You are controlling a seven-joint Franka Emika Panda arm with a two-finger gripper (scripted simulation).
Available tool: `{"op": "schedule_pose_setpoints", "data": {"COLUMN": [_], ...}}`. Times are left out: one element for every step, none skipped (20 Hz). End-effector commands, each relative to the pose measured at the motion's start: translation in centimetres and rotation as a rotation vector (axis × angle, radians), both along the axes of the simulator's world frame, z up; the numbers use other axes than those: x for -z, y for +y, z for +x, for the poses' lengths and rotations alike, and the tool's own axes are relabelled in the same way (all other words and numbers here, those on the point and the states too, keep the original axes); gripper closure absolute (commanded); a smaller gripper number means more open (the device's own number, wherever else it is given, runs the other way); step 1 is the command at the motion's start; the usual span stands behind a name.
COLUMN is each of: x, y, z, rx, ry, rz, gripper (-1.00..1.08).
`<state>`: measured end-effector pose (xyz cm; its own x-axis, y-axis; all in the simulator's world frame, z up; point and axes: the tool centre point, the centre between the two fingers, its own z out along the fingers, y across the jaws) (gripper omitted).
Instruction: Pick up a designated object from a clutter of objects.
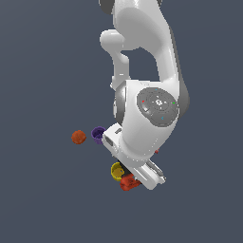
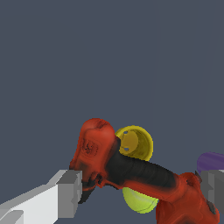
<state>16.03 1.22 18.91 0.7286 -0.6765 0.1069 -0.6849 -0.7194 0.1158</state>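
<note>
The red and black power drill (image 2: 131, 168) lies on its side on the dark floor. In the wrist view its boxy red base is by one grey finger (image 2: 70, 192) and its other red end is by the opposite finger (image 2: 214, 188). My gripper (image 2: 141, 189) is open, with the jaws wide apart on either side of the drill and partly covering its ends. In the exterior view only a red part and some of the black grip of the drill (image 1: 127, 182) show under my hand (image 1: 142, 166); the fingers are hidden there.
A yellow cup (image 2: 135, 142) (image 1: 116, 171) and a yellow-green ball (image 2: 138, 201) lie right against the drill. A purple cup (image 1: 98, 134) (image 2: 212, 161) and an orange-red ball (image 1: 79, 137) lie further off. A small red bit (image 1: 156, 152) peeks out behind the arm.
</note>
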Motion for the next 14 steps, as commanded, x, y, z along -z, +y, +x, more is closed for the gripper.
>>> {"op": "schedule_pose_setpoints", "data": {"x": [1.2, 1.6, 2.1, 2.5, 2.9, 3.3, 3.6, 4.0, 4.3, 4.6, 4.8, 5.1, 5.3, 5.5], "y": [0.1, 0.2, 0.2, 0.3, 0.3, 0.4, 0.4, 0.5, 0.5, 0.6, 0.6, 0.7, 0.7, 0.7], "z": [0.9, 1.2, 1.5, 1.8, 2.1, 2.3, 2.5, 2.7, 2.9, 3.1, 3.2, 3.4, 3.5, 3.6], "rx": [0.054, 0.074, 0.093, 0.112, 0.129, 0.145, 0.16, 0.174, 0.186, 0.198, 0.209, 0.218, 0.227, 0.234], "ry": [-0.011, -0.016, -0.02, -0.025, -0.029, -0.033, -0.037, -0.041, -0.045, -0.048, -0.051, -0.054, -0.057, -0.059], "rz": [-0.018, -0.024, -0.031, -0.037, -0.043, -0.048, -0.053, -0.058, -0.063, -0.067, -0.07, -0.074, -0.077, -0.079], "gripper": [-1.0, -1.0, -1.0, -1.0, -1.0, -1.0, -1.0, -1.0, -1.0, -1.0, -1.0, -1.0, -1.0, -1.0]}}
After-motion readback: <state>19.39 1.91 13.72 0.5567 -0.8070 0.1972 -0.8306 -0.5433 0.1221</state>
